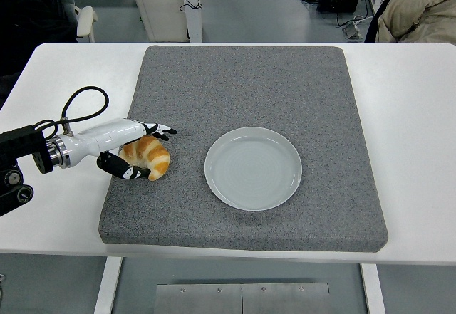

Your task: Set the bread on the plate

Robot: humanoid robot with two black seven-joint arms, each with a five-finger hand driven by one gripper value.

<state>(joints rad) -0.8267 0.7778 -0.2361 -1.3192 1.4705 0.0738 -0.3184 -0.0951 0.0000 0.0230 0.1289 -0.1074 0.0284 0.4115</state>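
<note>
A golden croissant, the bread [151, 159], lies on the left part of the grey mat [249, 86]. My left hand [148, 153] comes in from the left edge and is closing around it. The white fingers [158, 129] rest along its far top side, and the black thumb [127, 171] is at its near side. The bread still rests on the mat. A round white plate [253, 168] sits bare at the mat's middle, roughly a plate's width to the right of the bread. The right arm is out of view.
The mat covers most of the white table [420, 114]. A black cable [78, 104] loops above my left forearm. A person's beige sleeve [420, 8] shows at the top right corner, away from the table.
</note>
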